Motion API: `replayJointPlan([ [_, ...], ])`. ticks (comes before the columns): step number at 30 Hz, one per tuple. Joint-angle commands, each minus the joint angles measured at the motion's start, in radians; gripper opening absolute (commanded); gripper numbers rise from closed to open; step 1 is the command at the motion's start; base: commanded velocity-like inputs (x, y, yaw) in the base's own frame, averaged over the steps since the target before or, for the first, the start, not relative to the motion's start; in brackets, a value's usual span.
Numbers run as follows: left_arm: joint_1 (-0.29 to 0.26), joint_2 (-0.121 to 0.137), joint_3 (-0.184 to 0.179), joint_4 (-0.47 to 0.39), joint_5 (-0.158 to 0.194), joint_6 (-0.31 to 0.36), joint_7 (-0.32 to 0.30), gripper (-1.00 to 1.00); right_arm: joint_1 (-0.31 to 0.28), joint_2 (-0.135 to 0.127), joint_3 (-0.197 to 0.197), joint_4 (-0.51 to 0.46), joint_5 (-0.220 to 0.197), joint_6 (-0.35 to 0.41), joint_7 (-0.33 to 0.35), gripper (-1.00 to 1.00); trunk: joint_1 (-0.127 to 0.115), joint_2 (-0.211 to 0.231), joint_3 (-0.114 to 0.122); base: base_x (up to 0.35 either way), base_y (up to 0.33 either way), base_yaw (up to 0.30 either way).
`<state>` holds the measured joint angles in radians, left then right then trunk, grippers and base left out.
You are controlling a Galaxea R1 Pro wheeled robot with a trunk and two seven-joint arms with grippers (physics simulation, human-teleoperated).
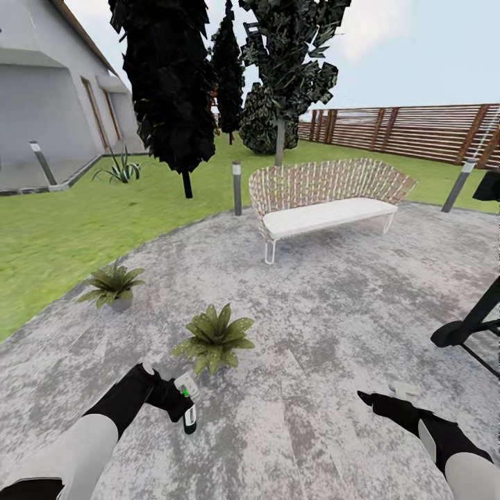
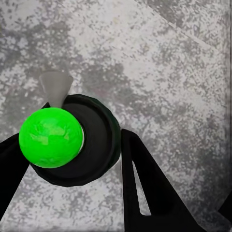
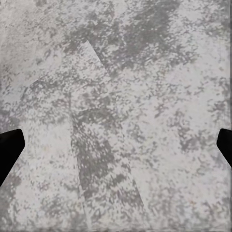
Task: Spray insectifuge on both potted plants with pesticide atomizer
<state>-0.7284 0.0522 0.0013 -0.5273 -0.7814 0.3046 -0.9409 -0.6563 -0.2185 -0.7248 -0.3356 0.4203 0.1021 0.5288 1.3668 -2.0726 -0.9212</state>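
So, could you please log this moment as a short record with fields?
setting: paved garden patio, lawn beside it
left tool: shut on the pesticide atomizer, held above the paving
right tool: open, holding nothing, over bare paving
near potted plant: just ahead of the atomizer
far potted plant: by the lawn's edge, to the left
bench: wicker with a white seat, beyond the plants
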Motion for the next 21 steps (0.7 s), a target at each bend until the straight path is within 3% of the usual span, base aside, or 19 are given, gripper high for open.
replayJointPlan([
  [1,0.000,0.000,0.000,-0.002,-0.001,0.010,-0.006,-1.00,-0.001,0.001,-0.008,-0.002,0.005,0.007,0.007,1.00,-0.001,0.000,0.001,-0.260,0.000,0.000],
  [15,0.000,0.001,0.015,-0.003,0.000,0.010,-0.006,-1.00,-0.001,0.001,-0.008,-0.002,0.004,0.007,0.007,1.00,-0.001,0.000,0.020,-0.037,0.000,0.000],
  [21,0.000,0.001,0.019,-0.003,-0.001,0.010,-0.006,-1.00,-0.001,0.001,-0.008,-0.002,0.005,0.007,0.007,1.00,-0.001,0.000,0.022,-0.080,0.184,0.000],
])
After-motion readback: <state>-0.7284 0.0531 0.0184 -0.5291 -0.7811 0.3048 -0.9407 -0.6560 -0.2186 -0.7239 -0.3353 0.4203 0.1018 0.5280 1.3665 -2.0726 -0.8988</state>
